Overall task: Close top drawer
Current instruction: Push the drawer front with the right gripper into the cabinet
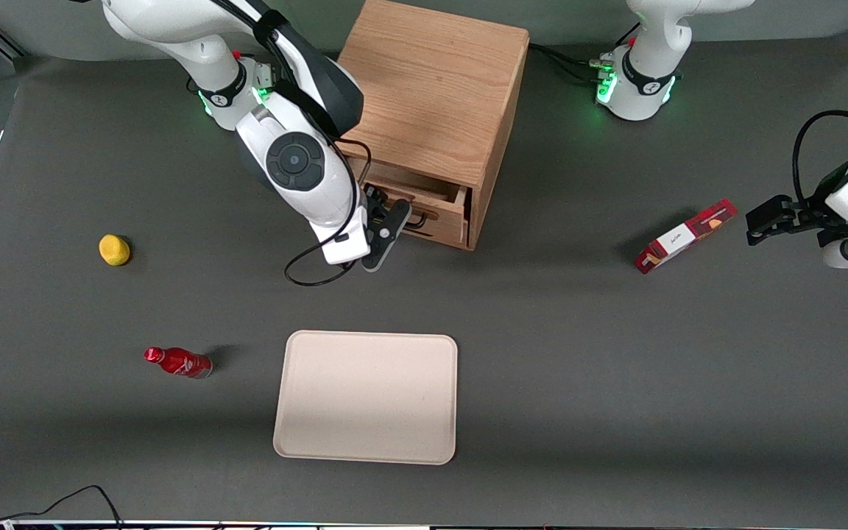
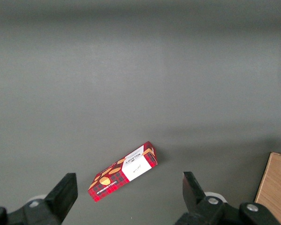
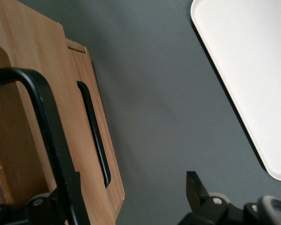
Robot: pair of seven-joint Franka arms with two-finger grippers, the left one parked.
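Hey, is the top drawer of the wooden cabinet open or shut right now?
Open. The light oak top drawer juts out of the oak box cabinet, its hollow showing from above. The right arm's tool is at its black wire handle.

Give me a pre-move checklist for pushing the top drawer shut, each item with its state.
1. Top drawer pulled out of the cabinet, needs closing: ok.
2. Gripper at the drawer front, beside its black handle: ok.
3. Fingers spread open: ok.
4. Contact with the drawer front: cannot tell.
5. Tray lies nearer the front camera, out of the push path: ok.
6. Drawer interior free of objects: cannot tell.
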